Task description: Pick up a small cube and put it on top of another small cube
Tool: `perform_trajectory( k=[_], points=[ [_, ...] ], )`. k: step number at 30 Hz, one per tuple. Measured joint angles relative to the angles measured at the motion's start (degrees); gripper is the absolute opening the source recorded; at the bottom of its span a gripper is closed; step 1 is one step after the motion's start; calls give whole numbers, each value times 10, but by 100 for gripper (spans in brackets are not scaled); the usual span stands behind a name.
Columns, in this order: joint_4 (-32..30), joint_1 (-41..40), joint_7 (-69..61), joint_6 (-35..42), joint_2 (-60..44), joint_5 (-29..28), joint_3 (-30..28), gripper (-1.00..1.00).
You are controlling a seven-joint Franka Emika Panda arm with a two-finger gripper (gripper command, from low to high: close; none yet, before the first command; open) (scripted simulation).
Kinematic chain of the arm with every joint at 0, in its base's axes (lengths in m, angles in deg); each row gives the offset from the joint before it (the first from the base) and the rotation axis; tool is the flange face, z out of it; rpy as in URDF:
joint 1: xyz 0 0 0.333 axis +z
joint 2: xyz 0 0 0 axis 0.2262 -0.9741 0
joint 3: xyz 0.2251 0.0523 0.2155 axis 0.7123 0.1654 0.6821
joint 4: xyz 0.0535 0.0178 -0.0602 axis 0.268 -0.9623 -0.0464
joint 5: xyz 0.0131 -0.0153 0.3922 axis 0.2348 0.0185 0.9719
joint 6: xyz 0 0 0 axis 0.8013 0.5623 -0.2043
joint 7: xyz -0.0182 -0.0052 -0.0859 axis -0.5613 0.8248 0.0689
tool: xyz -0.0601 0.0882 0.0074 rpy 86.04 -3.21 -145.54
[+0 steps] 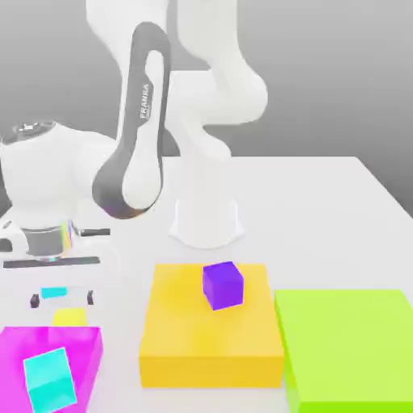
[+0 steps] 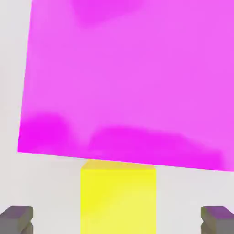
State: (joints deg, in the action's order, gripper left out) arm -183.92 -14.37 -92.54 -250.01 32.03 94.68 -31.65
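Note:
The small yellow cube [image 1: 70,317] rests on the white table, touching the far edge of a magenta block [image 1: 48,351]. My gripper [image 1: 62,299] hangs just above it, open, with one dark fingertip [image 1: 35,301] to each side. In the hand view the yellow cube [image 2: 119,196] lies centred between the fingertips [image 2: 17,219] of the gripper [image 2: 118,220], with wide gaps on both sides and nothing gripped. The small purple cube [image 1: 223,285] stands on a flat orange-yellow block [image 1: 211,339], toward that block's far side, well to the exterior view's right of the gripper.
A small cyan reflection shows on the gripper's underside. A cyan cube [image 1: 50,379] sits tilted on the magenta block [image 2: 123,82]. A lime-green flat block [image 1: 351,347] lies beside the orange-yellow one. The robot base [image 1: 206,218] stands behind them.

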Motion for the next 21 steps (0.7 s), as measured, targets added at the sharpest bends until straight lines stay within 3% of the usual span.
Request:
perform_trajectory(
  k=[5,6,13,21],
  points=[
    [20,-75,-68,-46,-68,88,93,0],
    [22,-84,-75,-51,-75,98,104,-100],
    [21,-82,-73,-48,-74,95,102,-100],
    [-9,10,33,16,27,-44,-20,-100]
  ],
)
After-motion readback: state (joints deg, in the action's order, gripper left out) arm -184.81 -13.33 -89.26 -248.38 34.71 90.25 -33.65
